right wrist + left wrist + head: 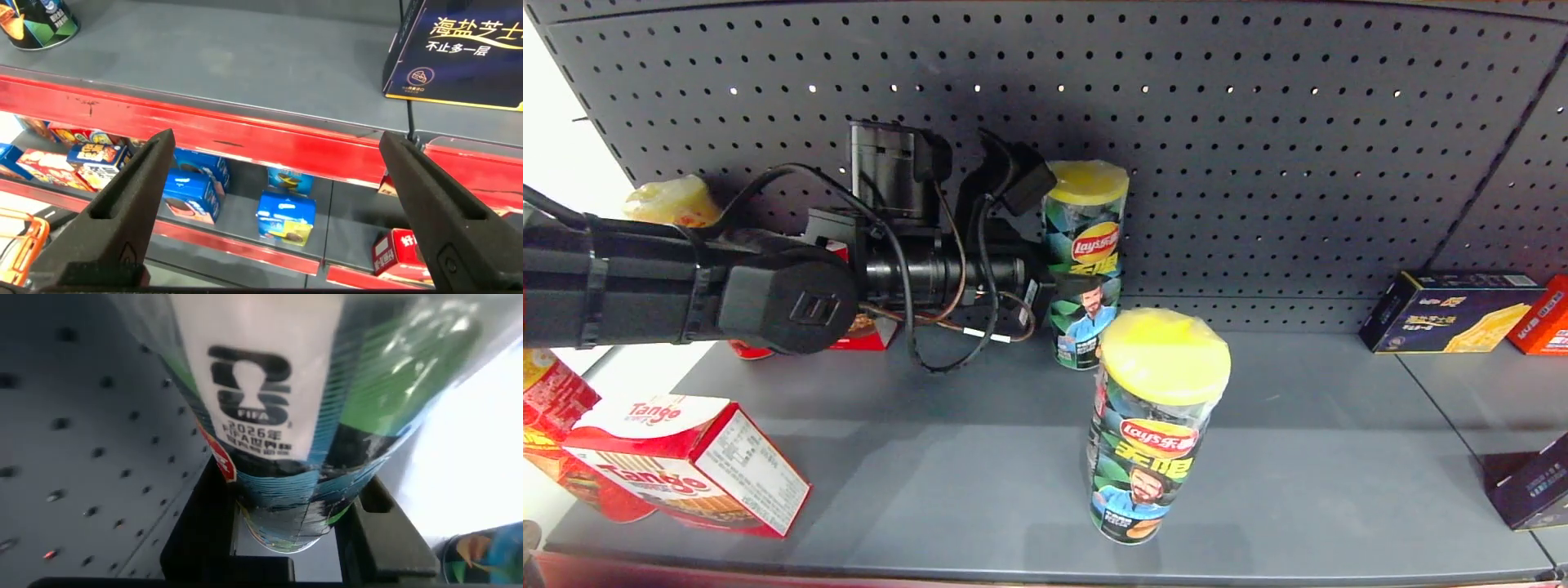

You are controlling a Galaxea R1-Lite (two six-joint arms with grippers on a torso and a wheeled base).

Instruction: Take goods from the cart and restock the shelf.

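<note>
Two chips cans with yellow lids are upright, one on the grey shelf (pixel 1323 457) and one held just above it. The back can (pixel 1086 245) is close to the pegboard wall (pixel 1258 122). My left arm comes in from the left, and my left gripper (pixel 1054 290) is shut on this can's lower half. In the left wrist view the can (pixel 302 416) sits between both fingers (pixel 204 539) of the left gripper (pixel 290 490). The front can (pixel 1156 425) stands free near the shelf's front edge. My right gripper (pixel 278 245) hangs open and empty, low in front of the shelf's red edge (pixel 245 122).
A red and white wafer box (pixel 694 465) lies at the front left beside a red packet (pixel 551 400). Dark blue boxes (pixel 1450 310) and an orange box (pixel 1543 327) sit at the right. Blue boxes (pixel 286 216) stand on the lower shelf.
</note>
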